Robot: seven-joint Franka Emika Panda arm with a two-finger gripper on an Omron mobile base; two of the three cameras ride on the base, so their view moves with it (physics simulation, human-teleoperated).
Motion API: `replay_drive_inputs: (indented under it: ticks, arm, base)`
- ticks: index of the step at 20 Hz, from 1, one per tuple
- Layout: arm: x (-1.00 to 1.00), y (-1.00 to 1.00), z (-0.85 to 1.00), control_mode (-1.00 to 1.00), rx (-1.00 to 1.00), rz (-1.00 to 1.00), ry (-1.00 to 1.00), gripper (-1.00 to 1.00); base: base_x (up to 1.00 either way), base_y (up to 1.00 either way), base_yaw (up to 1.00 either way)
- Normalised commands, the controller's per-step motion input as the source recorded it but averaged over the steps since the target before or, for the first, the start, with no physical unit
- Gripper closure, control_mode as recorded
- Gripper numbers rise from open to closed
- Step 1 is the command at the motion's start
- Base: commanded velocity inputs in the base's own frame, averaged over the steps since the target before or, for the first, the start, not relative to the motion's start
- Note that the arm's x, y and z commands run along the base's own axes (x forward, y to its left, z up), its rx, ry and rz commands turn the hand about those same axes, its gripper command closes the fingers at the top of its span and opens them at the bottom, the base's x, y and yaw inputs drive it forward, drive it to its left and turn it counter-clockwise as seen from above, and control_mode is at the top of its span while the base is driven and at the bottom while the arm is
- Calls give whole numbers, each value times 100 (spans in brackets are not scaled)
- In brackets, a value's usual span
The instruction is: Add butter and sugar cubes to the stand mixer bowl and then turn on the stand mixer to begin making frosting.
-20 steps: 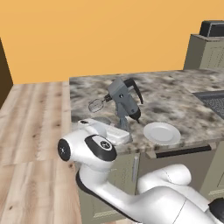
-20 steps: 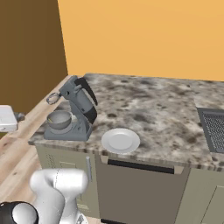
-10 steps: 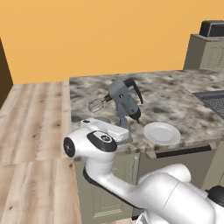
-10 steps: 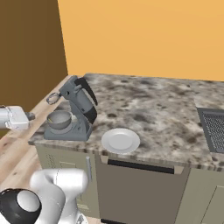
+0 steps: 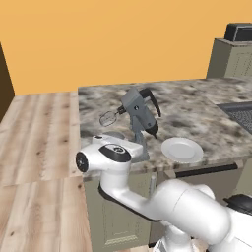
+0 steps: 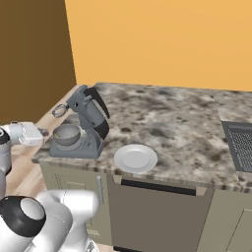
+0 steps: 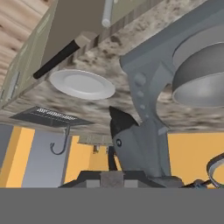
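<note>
The claw (image 6: 43, 133) hangs off the bench's (image 6: 197, 123) left end, jaws parted and, as far as this angle lets me judge, holding a small block. In the right base view the stand mixer bowl (image 6: 66, 135) sits just beside it at three o'clock, seated on the base of the stand mixer (image 6: 84, 125), whose head is tilted up with the whisk clear. The mixer's long axis runs along the bench, bowl end toward the claw, so the next reach goes straight right; white plate (image 6: 136, 158) lies beyond.
</note>
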Motion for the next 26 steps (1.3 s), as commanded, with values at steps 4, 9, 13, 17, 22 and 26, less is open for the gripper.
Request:
replay_drive_inputs:
  ticks: [4,9,13,17,22,26]
  arm:
    - [36,0,-22,-100,0,0,5,100]
    - [20,0,-9,-100,0,0,0,100]
    - [13,0,-14,-100,0,0,1,100]
    - [3,0,-25,-100,1,0,8,100]
    - [10,0,-15,-100,5,2,9,100]
    - [21,0,-6,-100,3,4,3,100]
  base:
    - [0,0,0]
    - [0,0,0]
    - [0,0,0]
    - [0,0,0]
    - [0,0,0]
    - [0,0,0]
